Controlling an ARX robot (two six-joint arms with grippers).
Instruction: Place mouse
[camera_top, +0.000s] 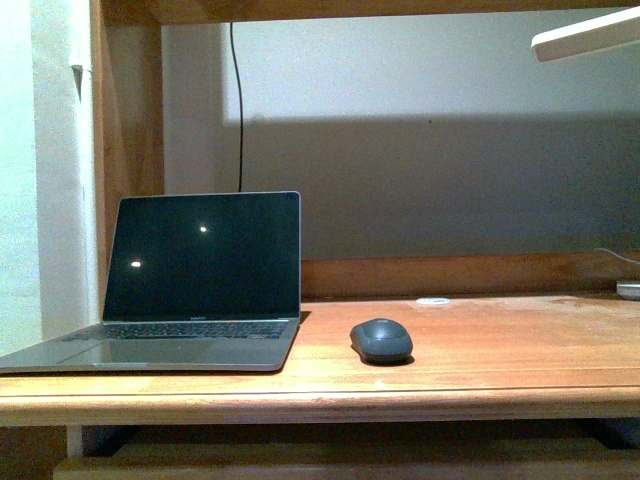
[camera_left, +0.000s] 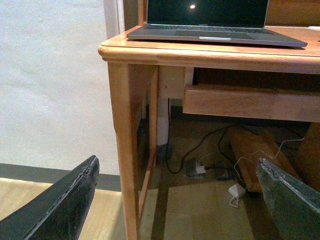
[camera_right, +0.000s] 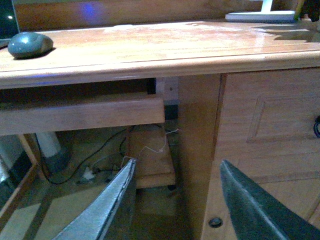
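Wooden table (camera_top: 500, 340) carrying the mouse (camera_top: 381, 341) just right of the open laptop (camera_top: 190, 285), untouched; left end effector (camera_left: 175, 200) and right end effector (camera_right: 175, 205) hang below, fingers apart, placing apparently done or unbegun.

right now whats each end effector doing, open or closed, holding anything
Left end effector: open, holding nothing, below the desk edge.
Right end effector: open, holding nothing; the mouse sits on the desk.

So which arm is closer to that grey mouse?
Probably the right. Its end effector hangs below the desk edge, mouse in view. The left end effector sits lower by the laptop corner.
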